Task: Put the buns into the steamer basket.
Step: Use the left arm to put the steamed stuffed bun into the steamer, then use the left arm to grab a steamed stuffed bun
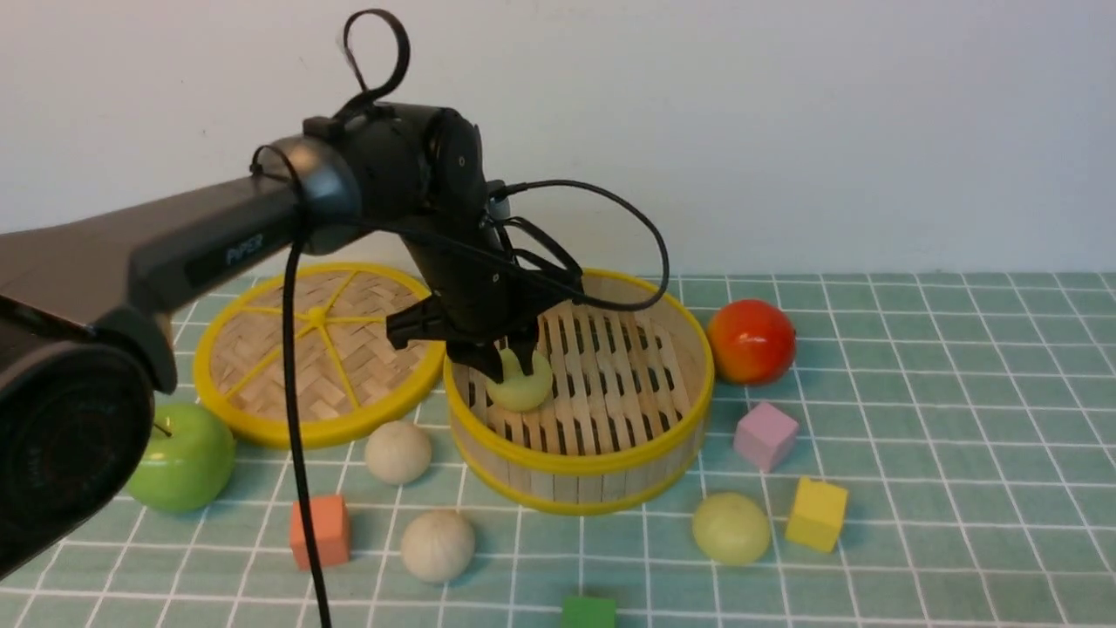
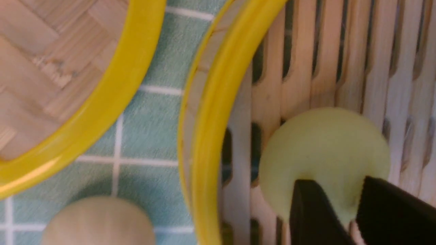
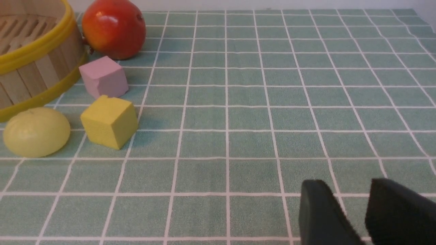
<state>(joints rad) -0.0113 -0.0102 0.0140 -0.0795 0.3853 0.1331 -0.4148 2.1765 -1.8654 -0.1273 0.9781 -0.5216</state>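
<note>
"Fingers first: how are the left fingers (image 1: 525, 347)?"

"Released. Their tips stand apart over one green bun (image 1: 528, 388); I can't tell whether they touch it."

"Where's that bun?"

"Just below those tips, on the slatted floor of the steamer basket (image 1: 584, 463), whose wall curves around it."

"And the other buns?"

"On the surface (image 1: 942, 523), outside the basket. One beige bun (image 1: 398, 453) is left of the left fingers and a bit nearer the camera; the front beige bun (image 1: 438, 546) is nearer still. The second green bun (image 1: 731, 529) is to their right and nearer the camera, just beside the yellow block (image 1: 817, 515)."

"What's farther around them?"

"Left of the same fingers lies the woven lid (image 1: 283, 375), with the green apple (image 1: 183, 458) beyond it. To their right are the red fruit (image 1: 751, 342) and pink block (image 1: 766, 436)."

"Right fingers (image 3: 322, 207)?"

"Released too, apart above the surface, nothing between them, well apart from the yellow block."
</note>
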